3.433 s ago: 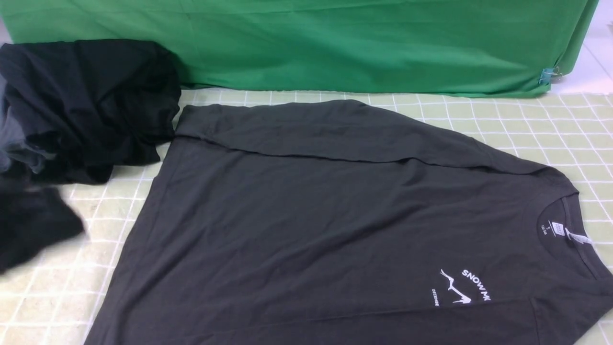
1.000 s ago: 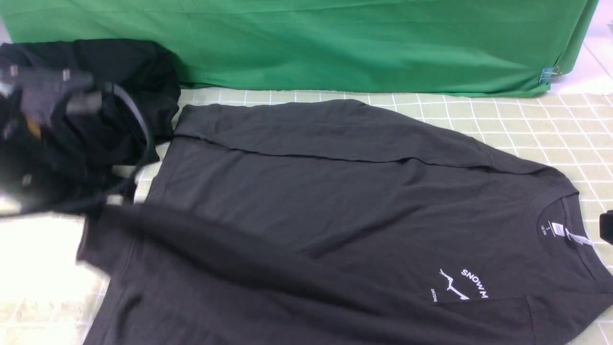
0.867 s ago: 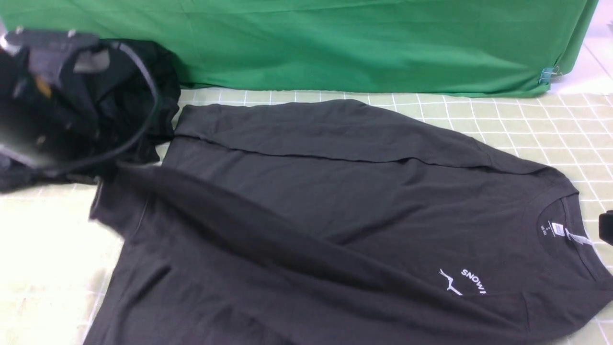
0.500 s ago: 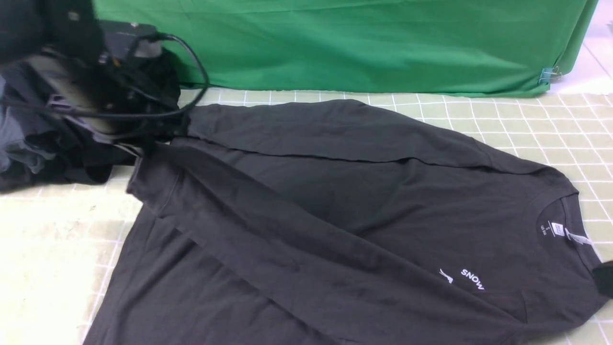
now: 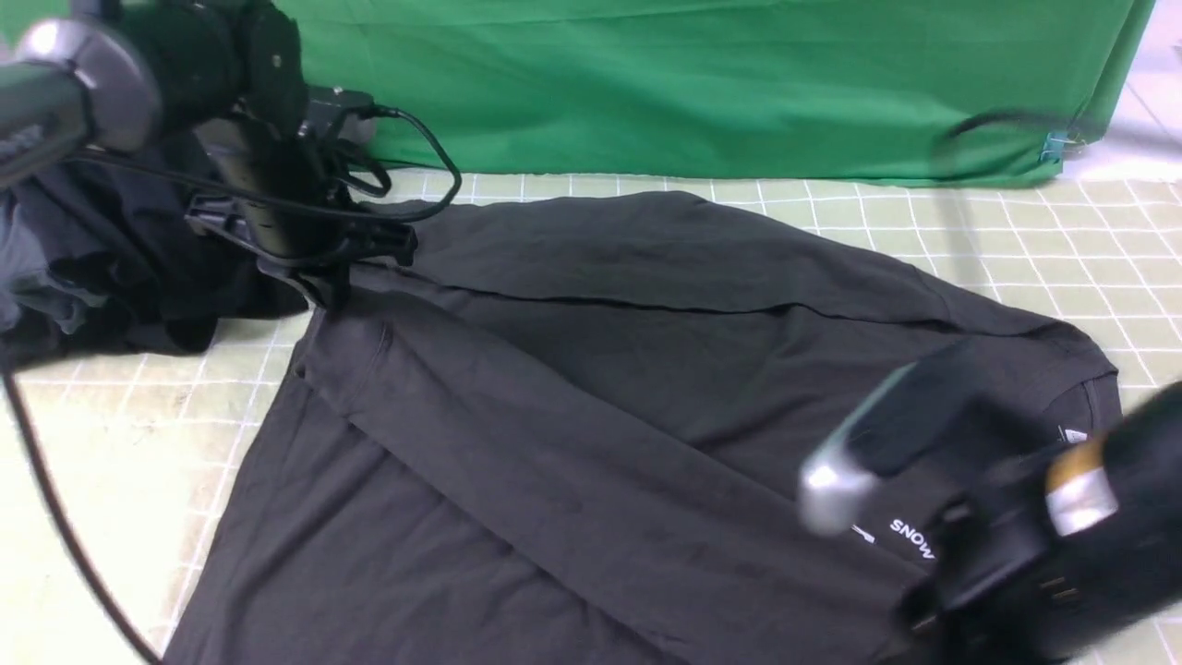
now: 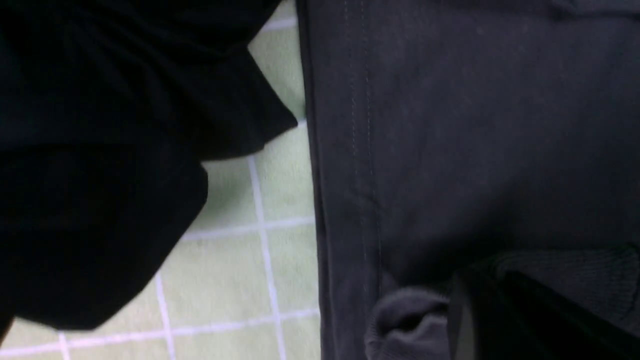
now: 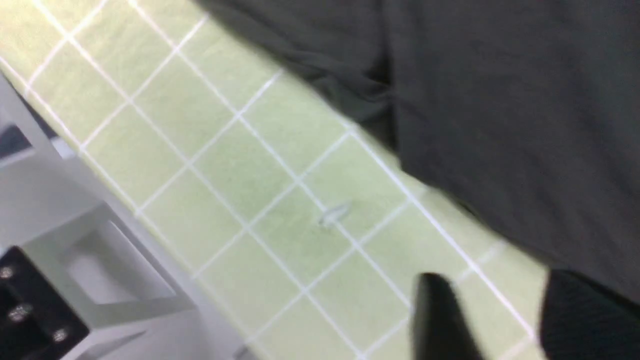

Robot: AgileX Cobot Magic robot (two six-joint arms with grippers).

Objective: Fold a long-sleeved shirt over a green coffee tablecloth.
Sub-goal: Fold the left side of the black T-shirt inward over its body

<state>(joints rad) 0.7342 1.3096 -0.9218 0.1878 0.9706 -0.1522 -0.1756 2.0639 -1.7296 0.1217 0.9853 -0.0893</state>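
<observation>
Long-sleeved shirt [image 5: 646, 369] lies flat, chest up, on green coffee tablecloth [image 5: 1016, 240] over the surface, neck to the robot's right, hem to its left. Far sleeve [image 5: 646, 249] is folded in along the far edge. Near sleeve [image 5: 554, 443] runs diagonally across the body, from near right up to the far-left hem corner. White "SNOW" print [image 5: 910, 540] shows by the collar, partly hidden by blurred right arm [image 5: 1062, 517].

Left tool [image 5: 328, 282] is at that far-left corner, jaws together and clamped on the near sleeve's ribbed cuff [image 6: 410, 315], which bunches against one finger [image 6: 500, 320] in the left wrist view.

Right tool [image 7: 495, 315] hangs over bare tablecloth just beside the shirt's edge, close to the surface's edge. Jaws look apart w/ nothing btw them, though that view is blurred.

Black bundle of clothes [image 5: 111, 268] w/ a grey part sits at far left, just beside the hem corner. Plain green cloth [image 5: 693, 83] hangs at the back. Black cable [image 5: 55, 517] trails down the left side.
</observation>
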